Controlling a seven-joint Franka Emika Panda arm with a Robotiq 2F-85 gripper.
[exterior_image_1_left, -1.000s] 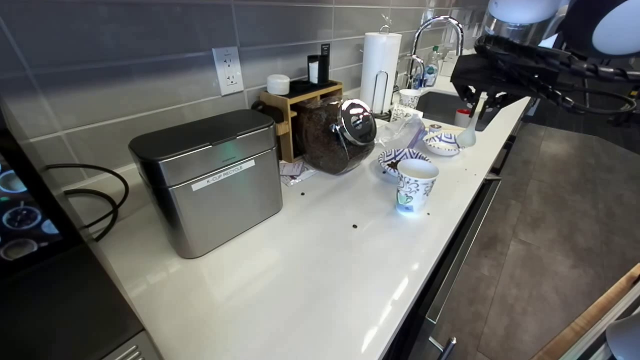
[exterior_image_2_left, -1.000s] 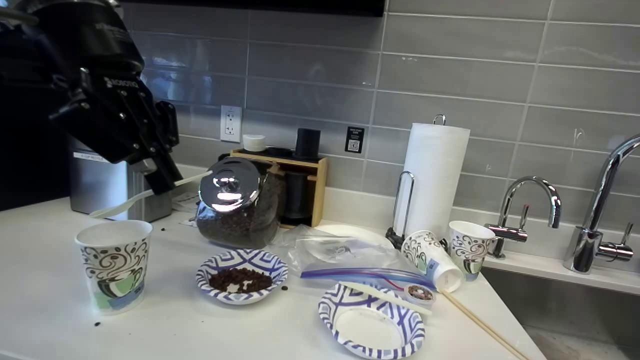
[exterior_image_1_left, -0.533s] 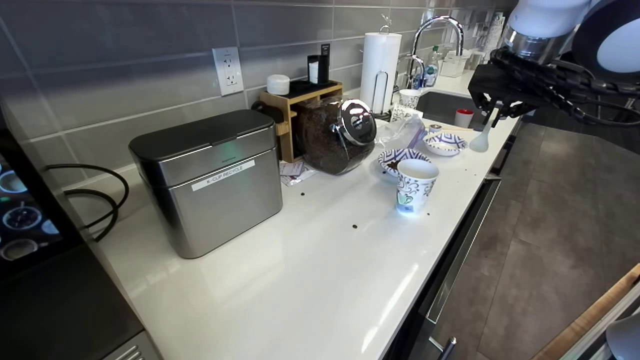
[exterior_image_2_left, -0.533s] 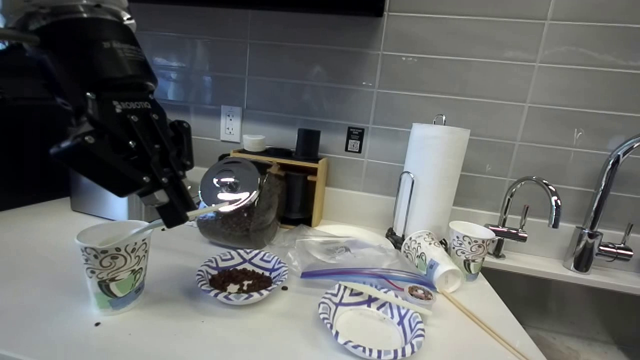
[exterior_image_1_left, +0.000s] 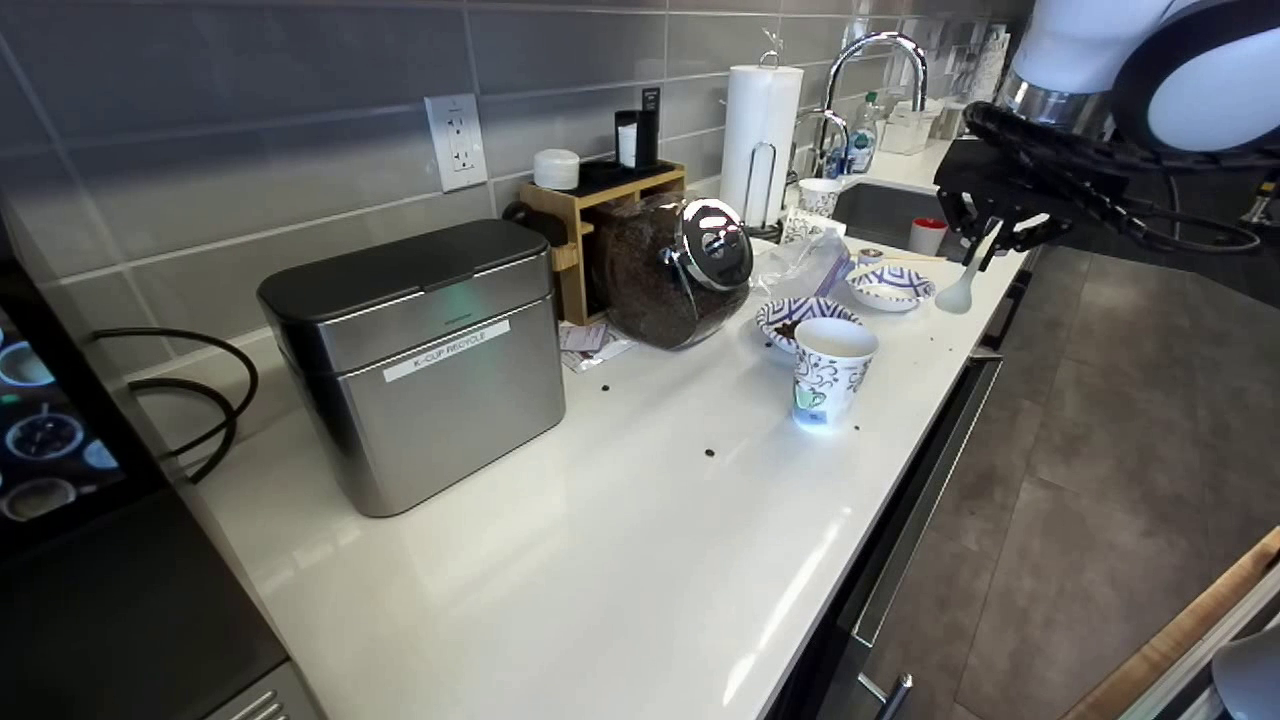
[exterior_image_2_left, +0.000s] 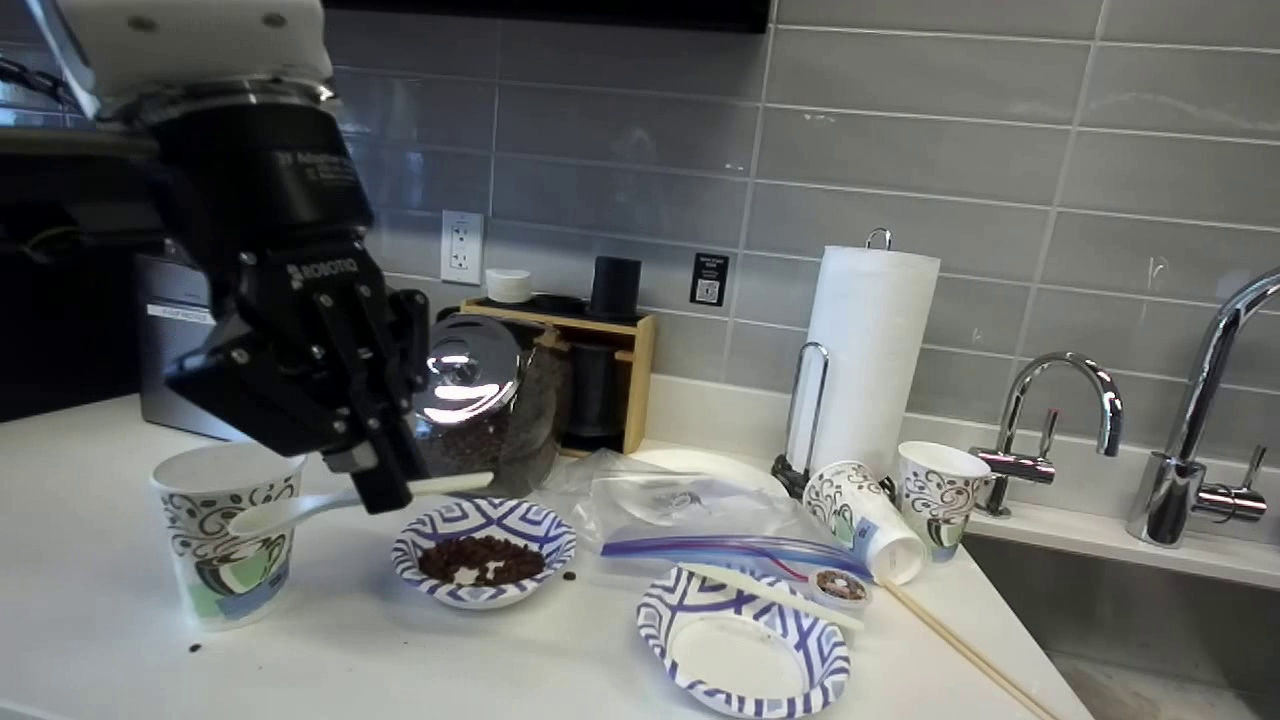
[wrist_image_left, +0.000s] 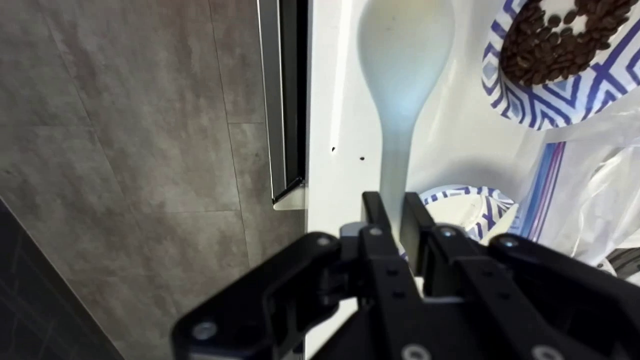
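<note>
My gripper (exterior_image_1_left: 985, 243) is shut on the handle of a pale spoon (exterior_image_1_left: 956, 294), as both exterior views show. In the wrist view the fingertips (wrist_image_left: 392, 205) pinch the handle, and the spoon bowl (wrist_image_left: 402, 55) points away; no beans show on its visible part. In an exterior view the gripper (exterior_image_2_left: 385, 488) holds the spoon (exterior_image_2_left: 275, 517) above the counter, its bowl overlapping the upright patterned paper cup (exterior_image_2_left: 225, 590). The handle end reaches toward a patterned paper bowl (exterior_image_2_left: 485, 600) of coffee beans (exterior_image_2_left: 485, 560). That bowl also shows in the wrist view (wrist_image_left: 542, 112).
A second paper bowl (exterior_image_2_left: 740, 665) has a pale utensil (exterior_image_2_left: 770, 592) across its rim. A plastic bag (exterior_image_2_left: 690, 500), tipped cup (exterior_image_2_left: 865, 525), upright cup (exterior_image_2_left: 940, 490) and chopsticks (exterior_image_2_left: 965, 650) lie nearby. A bean jar (exterior_image_1_left: 655, 285), steel bin (exterior_image_1_left: 450, 410) and paper towels (exterior_image_2_left: 870, 350) stand behind.
My gripper has come down with the spoon. In an exterior view it moved rightward, and the spoon went from above the cup's rim to low in front of it. The spoon stays held.
</note>
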